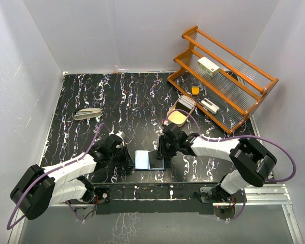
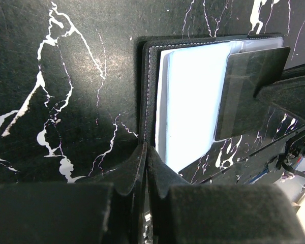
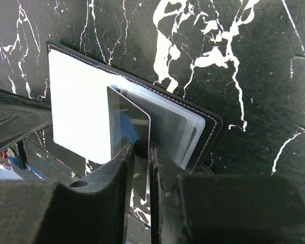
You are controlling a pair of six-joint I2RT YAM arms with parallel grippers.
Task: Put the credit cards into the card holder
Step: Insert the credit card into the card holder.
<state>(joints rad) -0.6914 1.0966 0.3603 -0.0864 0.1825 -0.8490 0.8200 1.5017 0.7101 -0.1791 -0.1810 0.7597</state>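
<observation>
Jaws of the left gripper (image 2: 145,168) were pinched shut on the open card holder's (image 1: 149,160) left edge; the right gripper (image 3: 141,152) gripped a card (image 3: 129,122) edge-on over the pockets, not yet in.

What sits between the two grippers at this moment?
The open card holder lies flat between left gripper and right gripper, with a card held over its sleeves, clearest in the right wrist view.

Both arms reach inward, low over table. Left gripper (image 2: 146,152) jaws closed; right gripper (image 3: 142,152) jaws slightly parted.
</observation>
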